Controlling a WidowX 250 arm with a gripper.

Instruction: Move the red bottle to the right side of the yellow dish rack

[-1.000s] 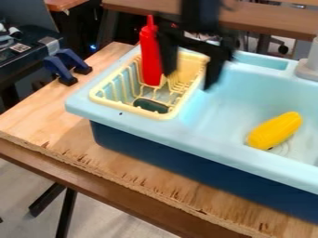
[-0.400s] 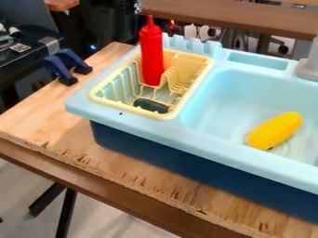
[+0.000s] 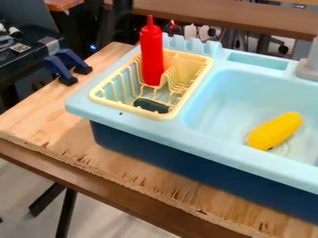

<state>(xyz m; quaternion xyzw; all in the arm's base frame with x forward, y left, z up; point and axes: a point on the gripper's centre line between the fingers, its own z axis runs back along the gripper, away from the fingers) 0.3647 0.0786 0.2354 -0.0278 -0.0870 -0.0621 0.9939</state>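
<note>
At the top edge, up and left of the red bottle, a black part of the gripper shows against the dark background, apart from everything on the counter. The red squeeze bottle stands upright in the yellow dish rack. A dark green object lies on the rack's floor near its front. In the basin of the light blue toy sink lies a yellow corn cob, slanting up to the right.
A grey faucet rises at the sink's back right. Blue clamps grip the wooden tabletop at the left, beside a black case. The sink's raised rim surrounds the basin.
The gripper has gone from above the rack and basin up and left to the top edge. Bottle, green object and corn are where they were.
</note>
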